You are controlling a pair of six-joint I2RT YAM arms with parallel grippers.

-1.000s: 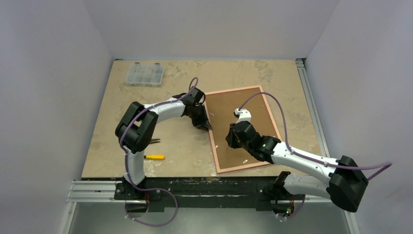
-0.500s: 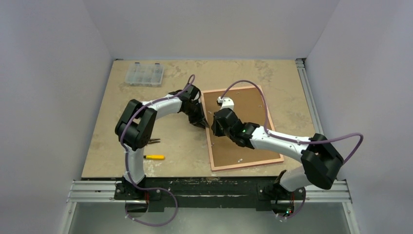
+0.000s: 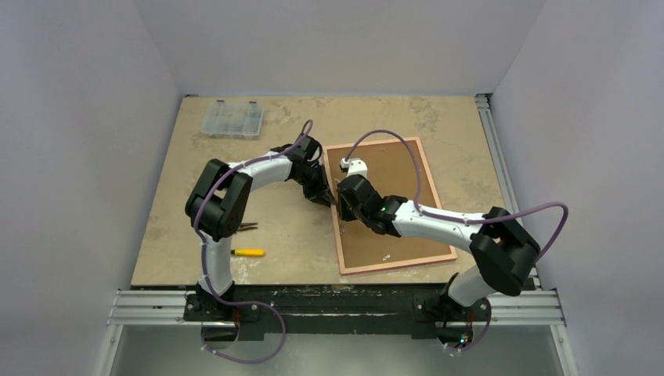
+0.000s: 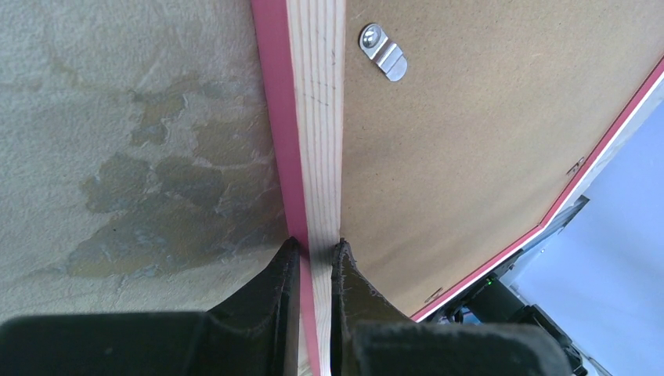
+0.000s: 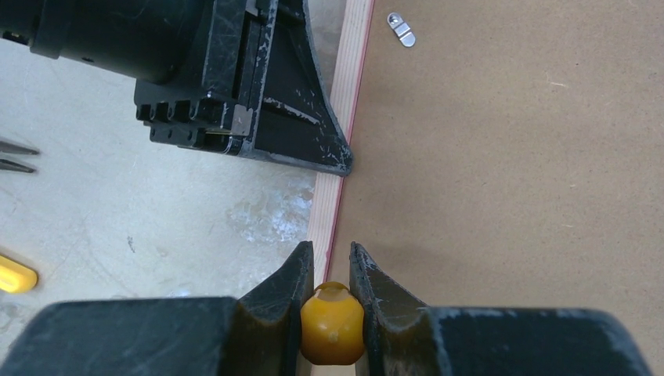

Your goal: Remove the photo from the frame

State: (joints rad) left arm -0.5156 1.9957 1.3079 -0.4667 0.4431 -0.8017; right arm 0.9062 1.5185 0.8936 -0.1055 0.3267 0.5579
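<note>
The pink frame (image 3: 399, 263) lies face down on the table. The photo's brown board back (image 3: 407, 239) fills it; the printed side is hidden. My left gripper (image 3: 330, 200) is shut on the frame's left rail (image 4: 317, 117), one finger outside and one on the board (image 4: 470, 117). My right gripper (image 3: 343, 215) hovers over the same rail (image 5: 344, 102) just below the left fingers (image 5: 297, 125), shut on a small yellow rounded knob (image 5: 332, 323). A metal turn clip (image 4: 383, 53) sits on the board near the rail, also in the right wrist view (image 5: 401, 29).
A clear organiser box (image 3: 231, 119) stands at the back left. A yellow-handled tool (image 3: 247, 252) and a dark tool (image 3: 249, 227) lie near the left arm. A metal rail (image 3: 501, 180) borders the table's right side.
My right arm swung from the lower middle of the board up-left to the frame's left rail, beside the left gripper. The frame shifted slightly left with the left gripper.
</note>
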